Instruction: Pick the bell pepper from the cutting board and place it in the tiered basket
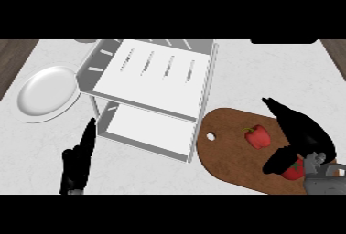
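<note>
I see the red bell pepper [256, 136] lying on the brown wooden cutting board [233, 157], right of the grey 2-tier metal basket [152, 98]; my right robot hand [304, 137] hovers just beside it, fingers spread and released, partly covering a 2nd red shape [293, 170] near the thumb; my left robot hand [78, 162] rests open on the pale counter [270, 73] below a white round plate [47, 93].

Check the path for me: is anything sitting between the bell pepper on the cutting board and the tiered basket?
Nothing visible does. The bell pepper lies on the cutting board, and only bare board and counter separate it from the tiered basket to its left. The right hand is on the pepper's far side.
</note>
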You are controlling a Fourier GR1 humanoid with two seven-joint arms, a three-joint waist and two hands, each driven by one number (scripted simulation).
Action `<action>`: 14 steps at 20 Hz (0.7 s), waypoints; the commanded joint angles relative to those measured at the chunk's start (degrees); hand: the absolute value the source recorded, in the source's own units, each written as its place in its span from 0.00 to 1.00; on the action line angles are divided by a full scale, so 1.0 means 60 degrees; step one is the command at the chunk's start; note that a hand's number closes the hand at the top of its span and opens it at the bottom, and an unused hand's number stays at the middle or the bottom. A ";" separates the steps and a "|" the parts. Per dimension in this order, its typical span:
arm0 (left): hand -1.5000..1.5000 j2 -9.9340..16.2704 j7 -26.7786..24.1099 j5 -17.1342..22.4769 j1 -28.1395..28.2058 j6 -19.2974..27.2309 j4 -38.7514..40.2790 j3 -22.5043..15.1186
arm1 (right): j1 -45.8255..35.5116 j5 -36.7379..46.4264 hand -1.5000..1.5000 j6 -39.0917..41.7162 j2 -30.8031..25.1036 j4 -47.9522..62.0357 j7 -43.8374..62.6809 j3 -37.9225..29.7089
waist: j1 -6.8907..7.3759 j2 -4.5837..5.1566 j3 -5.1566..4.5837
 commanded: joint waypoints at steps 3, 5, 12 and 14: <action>0.50 -0.0458 0.0002 -0.0292 -0.0616 -0.0030 0.0915 0.0214 | -0.0367 -0.0118 0.00 0.0762 0.0427 0.0222 0.0212 -0.0558 | -0.0021 0.0032 -0.0030; 0.50 0.0158 -0.0144 -0.0009 0.0222 -0.0444 0.0194 0.0587 | -0.0301 -0.0080 0.00 0.0853 0.0468 0.0541 0.0127 -0.0539 | 0.0010 0.0028 -0.0029; 0.50 -0.0398 0.0506 -0.0631 -0.0220 -0.0095 0.0055 0.0339 | -0.0119 0.0475 0.00 0.0442 0.0571 0.1666 -0.1062 -0.0800 | -0.0005 0.0032 -0.0026; 0.50 -0.0532 -0.0222 -0.0547 -0.0026 -0.0305 0.0500 0.0410 | 0.0152 0.0902 0.00 -0.0008 0.0532 0.2244 -0.1853 -0.0592 | 0.0002 0.0035 -0.0027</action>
